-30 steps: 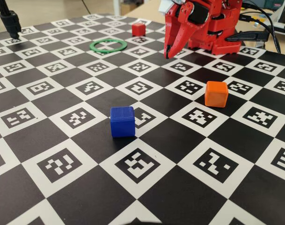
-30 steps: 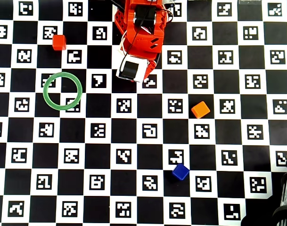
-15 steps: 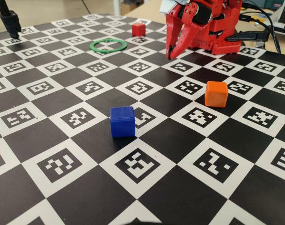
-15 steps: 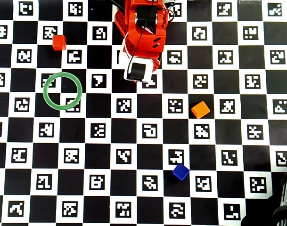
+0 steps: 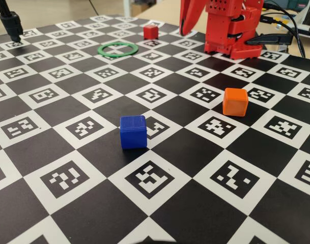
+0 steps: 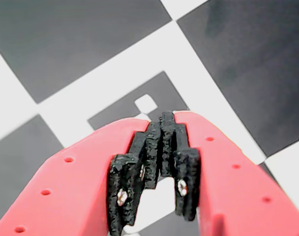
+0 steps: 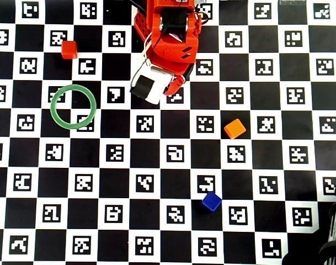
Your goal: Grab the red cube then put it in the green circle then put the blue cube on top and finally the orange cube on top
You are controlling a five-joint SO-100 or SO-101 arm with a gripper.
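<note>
The red cube [image 7: 69, 49] sits at the upper left of the overhead view, apart from the green circle [image 7: 53, 106], which lies flat and empty below it. In the fixed view the red cube [image 5: 150, 32] is at the back, right of the green circle [image 5: 117, 54]. The orange cube [image 7: 234, 128] [image 5: 235, 101] and the blue cube [image 7: 211, 201] [image 5: 133, 131] stand apart on the board. My gripper [image 6: 159, 120] is shut and empty, pointing down over a marker square near the arm base [image 7: 175, 85], far from all cubes.
The board is a black-and-white chequer mat with printed markers. The red arm base [image 5: 231, 30] stands at the back right, with cables [image 5: 282, 25] beside it. A black stand [image 5: 11, 23] is at the back left.
</note>
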